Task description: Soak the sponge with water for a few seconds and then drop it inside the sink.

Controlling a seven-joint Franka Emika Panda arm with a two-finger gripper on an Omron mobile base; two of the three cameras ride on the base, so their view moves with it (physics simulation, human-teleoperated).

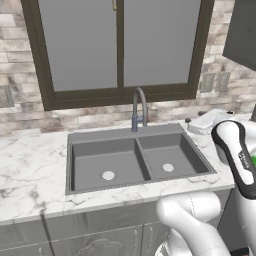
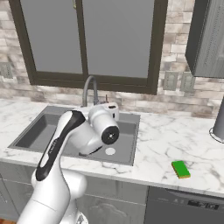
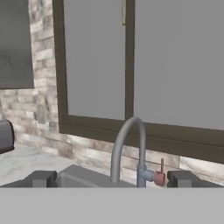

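The sponge (image 2: pixel 180 169), a small green block with a yellow layer, lies on the marble counter right of the sink (image 2: pixel 33 131), near the front edge. A green sliver of the sponge (image 1: pixel 253 160) peeks out behind my arm. The dark double-basin sink (image 1: pixel 70 150) has a pale drain in each basin. My gripper (image 2: pixel 110 107) hovers over the right basin, pointing at the back wall, well left of the sponge. In the hand view my gripper (image 3: pixel 113 179) is open, its fingertips (image 3: pixel 41 178) wide apart with nothing between them, facing the grey arched faucet (image 3: pixel 127 144). The water is out of view.
A dark-framed window (image 1: pixel 120 50) stands behind the faucet (image 1: pixel 140 107). A dark wall cabinet (image 2: pixel 205 39) hangs at the upper right. A dark round vessel (image 2: pixel 218 122) sits on the counter at the far right. Marble counter (image 1: pixel 30 170) stretches left of the sink.
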